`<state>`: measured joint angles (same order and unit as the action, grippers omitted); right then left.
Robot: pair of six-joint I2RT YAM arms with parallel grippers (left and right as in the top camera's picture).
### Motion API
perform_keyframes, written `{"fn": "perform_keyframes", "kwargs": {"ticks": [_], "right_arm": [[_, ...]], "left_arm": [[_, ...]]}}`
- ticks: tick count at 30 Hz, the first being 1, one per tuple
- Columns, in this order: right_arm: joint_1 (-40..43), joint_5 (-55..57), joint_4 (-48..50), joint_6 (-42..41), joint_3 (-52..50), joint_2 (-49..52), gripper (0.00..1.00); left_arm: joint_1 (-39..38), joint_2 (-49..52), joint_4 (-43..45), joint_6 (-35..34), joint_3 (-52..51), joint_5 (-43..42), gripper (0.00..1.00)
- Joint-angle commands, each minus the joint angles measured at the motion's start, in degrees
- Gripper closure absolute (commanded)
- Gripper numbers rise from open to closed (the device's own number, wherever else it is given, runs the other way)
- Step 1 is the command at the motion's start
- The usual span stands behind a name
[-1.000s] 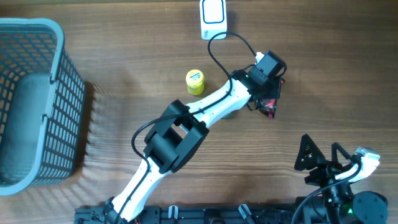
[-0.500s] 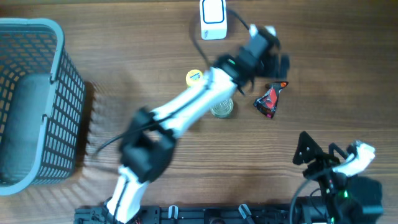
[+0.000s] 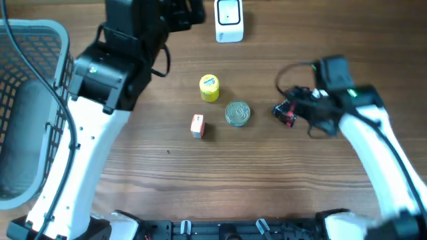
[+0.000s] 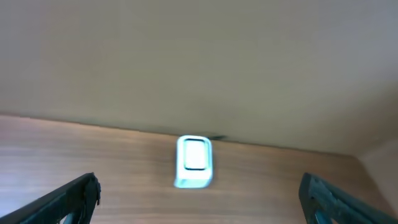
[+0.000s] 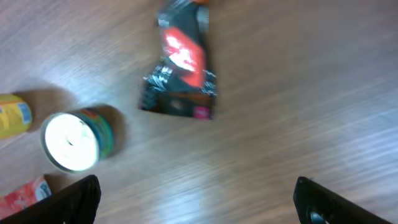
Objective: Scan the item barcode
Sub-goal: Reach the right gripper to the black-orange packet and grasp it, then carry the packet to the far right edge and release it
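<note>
Wide open and empty: the left pincer (image 4: 199,202) and the right pincer (image 5: 196,208), over a wooden worktop (image 3: 267,180)
The left one faces the white scanner (image 4: 194,161) at the far edge; the right one hovers close to the black and red packet (image 5: 181,68), which lies near a tin (image 5: 76,141) and a yellow jar (image 5: 13,116)

1. The white plastic box-shaped scanner (image 3: 229,20) stands at top centre of the brown wooden table (image 3: 267,193).
2. The small yellow cylindrical jar (image 3: 209,87) lies below it.
3. The round silver metal can (image 3: 237,113) sits just lower right of the jar.
4. The small red-and-white cardboard box (image 3: 197,125) lies left of the can.
5. The black-and-red foil packet (image 3: 285,113) lies right of the can.
6. The grey plastic mesh basket (image 3: 27,133) fills the left edge.
</note>
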<state>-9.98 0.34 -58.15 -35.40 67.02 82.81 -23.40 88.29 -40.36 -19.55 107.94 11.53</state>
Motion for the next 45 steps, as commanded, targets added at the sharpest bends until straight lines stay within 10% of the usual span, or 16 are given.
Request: {"fn": "perform_keyframes", "kwargs": {"ticks": [1, 6, 28, 31, 45], "right_arm": [[-3.06, 3.58, 6.08, 2.64, 3.1, 8.5, 0.0], [-3.08, 11.32, 8.76, -9.44, 3.15, 13.62, 0.01], [-3.04, 16.41, 17.38, -6.51, 2.99, 27.63, 0.2], [-3.04, 17.33, 18.29, -6.01, 2.99, 28.61, 0.45], [-3.04, 23.23, 17.94, -5.07, 2.99, 28.59, 0.92]], "left_arm": [[3.06, 0.2, -2.86, 1.31, -0.37, 2.03, 0.0], [5.03, 0.2, -4.09, 1.33, -0.37, 2.03, 0.0], [5.31, 2.73, -5.81, 1.18, -0.37, 5.09, 0.0], [5.31, 2.91, -5.86, 1.18, -0.37, 5.09, 0.0], [5.31, 2.91, -6.62, 1.16, -0.37, 5.09, 0.0]]}}
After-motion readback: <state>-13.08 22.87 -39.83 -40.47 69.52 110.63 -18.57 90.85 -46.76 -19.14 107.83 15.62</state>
